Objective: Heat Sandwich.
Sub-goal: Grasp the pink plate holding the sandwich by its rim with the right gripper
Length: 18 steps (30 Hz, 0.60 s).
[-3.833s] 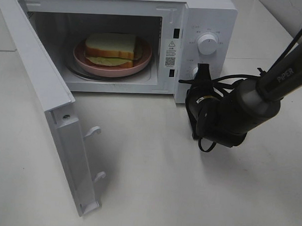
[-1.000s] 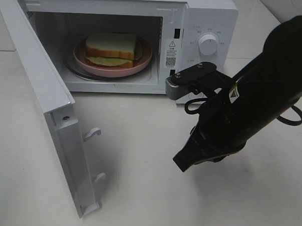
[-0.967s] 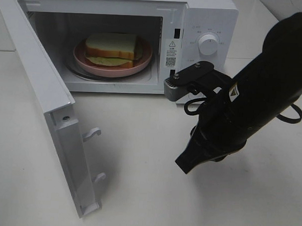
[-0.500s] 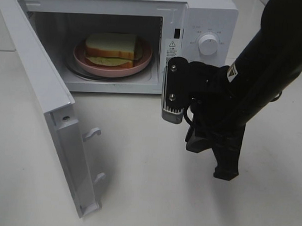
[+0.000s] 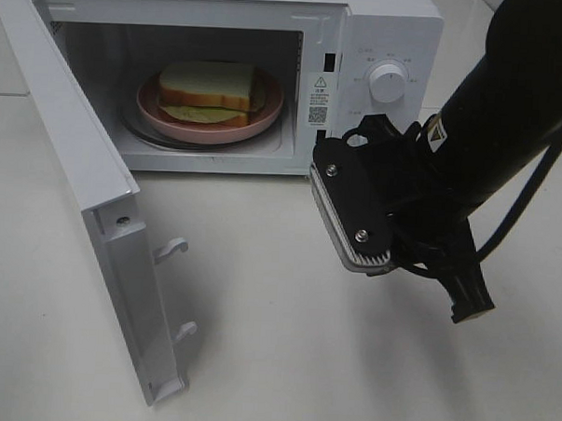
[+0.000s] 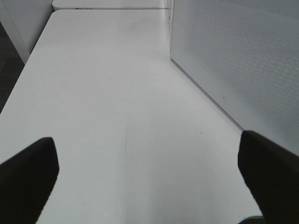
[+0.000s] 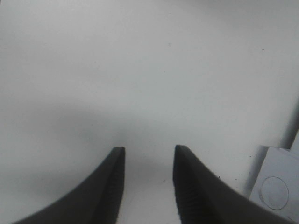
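The sandwich (image 5: 207,86) lies on its plate (image 5: 267,112) inside the microwave (image 5: 391,34), beyond and left of the right pincer (image 7: 148,149), whose jaws stand narrowly apart, empty. The left pincer (image 6: 149,142), spread wide, sits beside the open door (image 5: 64,154), so it is likely better placed to shut it.

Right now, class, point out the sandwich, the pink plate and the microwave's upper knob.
sandwich (image 5: 207,80), exterior high view, on the top bread slice.
pink plate (image 5: 210,133), exterior high view, on the front rim.
upper knob (image 5: 387,85), exterior high view, on the dial face.
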{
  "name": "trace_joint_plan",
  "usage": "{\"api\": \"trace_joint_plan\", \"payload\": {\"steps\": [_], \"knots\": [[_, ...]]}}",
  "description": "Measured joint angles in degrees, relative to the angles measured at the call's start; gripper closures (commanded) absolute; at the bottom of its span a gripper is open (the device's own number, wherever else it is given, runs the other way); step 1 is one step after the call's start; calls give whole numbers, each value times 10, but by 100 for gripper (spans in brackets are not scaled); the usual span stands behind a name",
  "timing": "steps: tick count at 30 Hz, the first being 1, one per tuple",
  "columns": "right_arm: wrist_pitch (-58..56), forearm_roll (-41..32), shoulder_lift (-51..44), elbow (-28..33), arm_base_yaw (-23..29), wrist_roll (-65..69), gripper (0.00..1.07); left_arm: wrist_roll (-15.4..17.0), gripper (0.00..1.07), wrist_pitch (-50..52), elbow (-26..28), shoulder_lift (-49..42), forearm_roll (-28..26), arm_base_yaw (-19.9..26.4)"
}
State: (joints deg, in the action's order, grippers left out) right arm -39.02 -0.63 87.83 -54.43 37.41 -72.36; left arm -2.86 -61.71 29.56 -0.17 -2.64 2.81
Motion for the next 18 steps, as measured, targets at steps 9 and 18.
{"api": "trace_joint_plan", "payload": {"steps": [9,18], "knots": [[19,6,0,0,0,59,11,0,7,0,0,0,0,0],[7,40,0,-8,0,62,19,0,7,0,0,0,0,0]]}}
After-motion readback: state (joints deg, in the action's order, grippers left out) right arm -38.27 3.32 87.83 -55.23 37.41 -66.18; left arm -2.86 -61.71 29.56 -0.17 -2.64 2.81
